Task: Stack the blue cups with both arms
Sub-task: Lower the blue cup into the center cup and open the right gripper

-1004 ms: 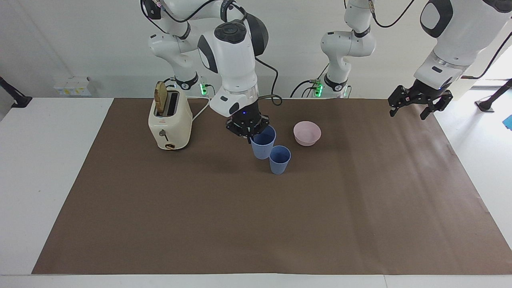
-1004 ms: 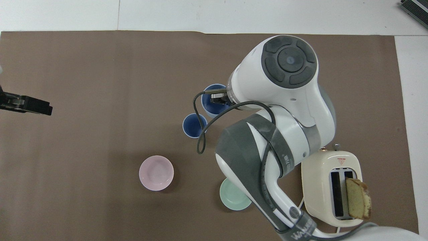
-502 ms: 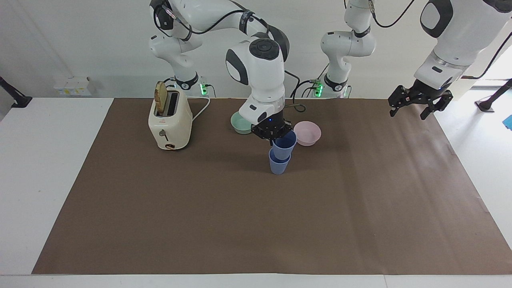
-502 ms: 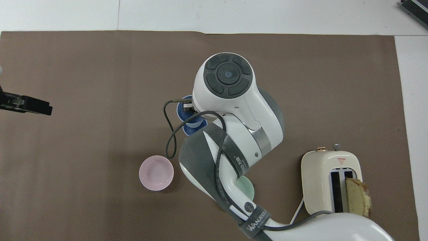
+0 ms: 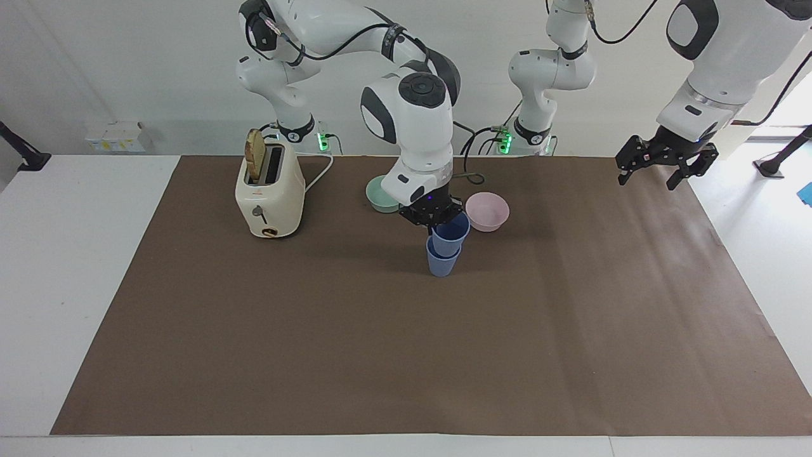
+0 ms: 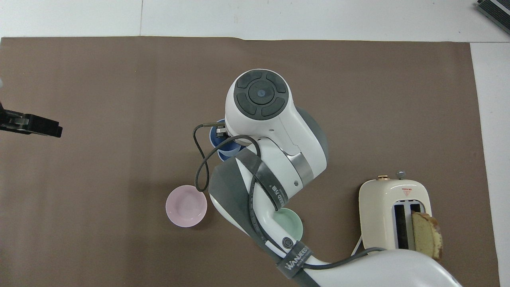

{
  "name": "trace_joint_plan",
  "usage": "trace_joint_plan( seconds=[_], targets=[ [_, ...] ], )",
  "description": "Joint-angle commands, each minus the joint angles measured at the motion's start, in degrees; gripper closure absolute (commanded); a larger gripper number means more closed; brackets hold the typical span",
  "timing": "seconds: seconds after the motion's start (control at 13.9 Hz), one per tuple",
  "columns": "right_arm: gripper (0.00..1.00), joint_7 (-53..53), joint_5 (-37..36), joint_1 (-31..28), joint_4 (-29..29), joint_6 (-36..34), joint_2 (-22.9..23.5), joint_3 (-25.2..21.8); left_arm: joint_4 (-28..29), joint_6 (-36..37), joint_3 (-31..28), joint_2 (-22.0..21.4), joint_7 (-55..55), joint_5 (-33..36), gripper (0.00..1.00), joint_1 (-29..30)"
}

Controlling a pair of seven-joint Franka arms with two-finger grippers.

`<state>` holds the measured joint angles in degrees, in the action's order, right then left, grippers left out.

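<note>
The right gripper [image 5: 434, 216] was clamped on the rim of the upper blue cup [image 5: 451, 233], which hung tilted with its base entering the mouth of the lower blue cup [image 5: 442, 259] directly beneath the tool. The rim grip left the cup's body free to slide down — a sensible hold for nesting 1 tumbler in the other. The lower cup stood upright on the brown mat [image 5: 406, 355]. The pink bowl [image 5: 487, 211] sat just beside the tool toward the left arm's end, and the teal bowl [image 5: 381, 193] close on the toaster [image 5: 269, 193] side. The left gripper [image 5: 666, 164] waited with jaws wide and nothing in them, raised over the mat's edge and well apart from both cups. Judgement: insertion was underway and release not yet done; the tilt could jam the 2 cups.
</note>
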<state>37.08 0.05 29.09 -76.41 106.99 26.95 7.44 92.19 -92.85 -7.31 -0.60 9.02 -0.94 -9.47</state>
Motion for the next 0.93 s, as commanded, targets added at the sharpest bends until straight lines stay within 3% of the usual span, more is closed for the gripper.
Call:
trace_joint_plan(
  seconds=[0.0,0.86],
  targets=[
    [1.00,1.94,-1.28,0.09,-2.07,1.73,-0.32,0.12,-1.13,0.91,0.54,0.25,0.91,1.20,0.00,0.68],
    [1.00,1.94,-1.37,-0.26,-8.22,7.10,-0.14,0.03,-1.05,1.00,0.54,0.25,0.56,1.20,0.00,0.60]
  ],
)
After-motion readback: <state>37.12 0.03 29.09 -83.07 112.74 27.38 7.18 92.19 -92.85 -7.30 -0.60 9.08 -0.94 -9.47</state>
